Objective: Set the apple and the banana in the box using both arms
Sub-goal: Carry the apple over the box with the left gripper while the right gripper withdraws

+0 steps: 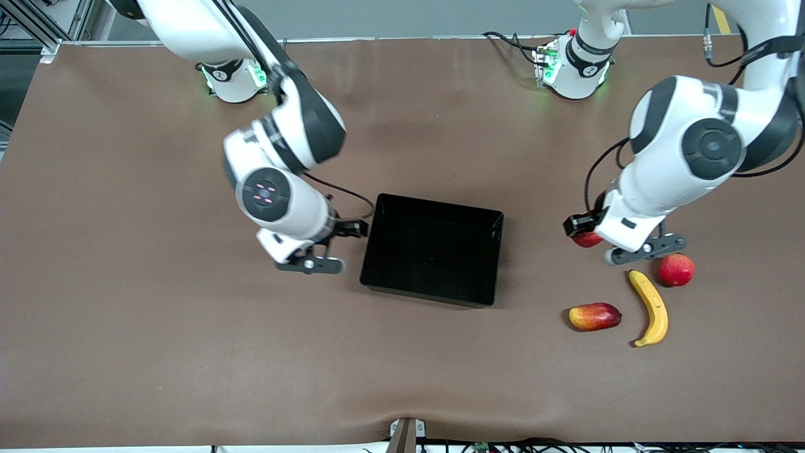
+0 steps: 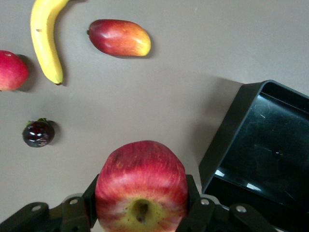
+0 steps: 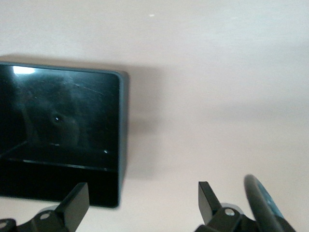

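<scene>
The left gripper (image 2: 141,212) grips the apple (image 2: 141,189) by its sides; it is firm but smooth. The right gripper (image 3: 140,203) is spread, empty, beside the box (image 1: 434,248).

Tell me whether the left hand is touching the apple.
Touching. The left wrist view shows the left hand with its fingers pressed against both sides of the apple.

arms: 2 (left arm (image 1: 692,157), right arm (image 1: 277,170)) | grippers: 2 (left gripper (image 2: 141,205), right gripper (image 3: 142,203)) | box (image 1: 433,248): 1 | banana (image 1: 651,308): 1 | apple (image 2: 141,188): 1 | red-pink round fruit (image 1: 676,270): 1 | oblong red-and-yellow fruit (image 1: 594,316): 1 | small dark round fruit (image 2: 37,133): 1
</scene>
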Controlling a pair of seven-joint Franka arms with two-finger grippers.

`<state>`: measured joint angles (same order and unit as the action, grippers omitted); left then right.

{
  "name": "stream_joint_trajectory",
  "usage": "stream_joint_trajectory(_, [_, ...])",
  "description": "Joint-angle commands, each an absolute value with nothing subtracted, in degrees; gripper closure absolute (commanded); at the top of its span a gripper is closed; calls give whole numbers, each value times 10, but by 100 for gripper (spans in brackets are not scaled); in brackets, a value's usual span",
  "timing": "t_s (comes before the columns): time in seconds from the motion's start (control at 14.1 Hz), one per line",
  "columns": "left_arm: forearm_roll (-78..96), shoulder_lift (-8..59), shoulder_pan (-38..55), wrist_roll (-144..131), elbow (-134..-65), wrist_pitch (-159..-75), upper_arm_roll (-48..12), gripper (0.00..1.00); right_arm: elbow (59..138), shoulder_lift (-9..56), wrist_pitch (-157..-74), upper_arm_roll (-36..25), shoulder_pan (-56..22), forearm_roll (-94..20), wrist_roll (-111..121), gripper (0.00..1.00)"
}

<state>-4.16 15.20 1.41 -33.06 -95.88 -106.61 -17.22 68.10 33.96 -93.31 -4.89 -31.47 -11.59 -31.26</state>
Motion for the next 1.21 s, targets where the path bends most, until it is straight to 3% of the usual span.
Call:
stream_joint_trajectory(0.0, [-68, 187, 47, -380, -937, -1077, -174, 100, 614, 326, -861, -56, -274, -108, -312, 0])
stream_joint_trajectory(0.43, [-88, 251, 144, -491, -937, -1144, -174, 100, 619, 231, -832, -58, -184, -104, -289, 0])
stream_joint_trajectory(0.57, [-89, 273, 172, -518, -937, -1176, -174, 100, 619, 216, -781, -59, -168, -33, -237, 0])
stream_joint_trajectory(0.85, [-95, 322, 206, -519, -937, -1243, -173, 100, 622, 201, -773, -57, -79, 4, -89, 0])
stream_joint_trajectory(1.14, [-142, 374, 209, -512, -937, -1273, -174, 100, 702, 158, -808, -57, -17, 4, 37, 0])
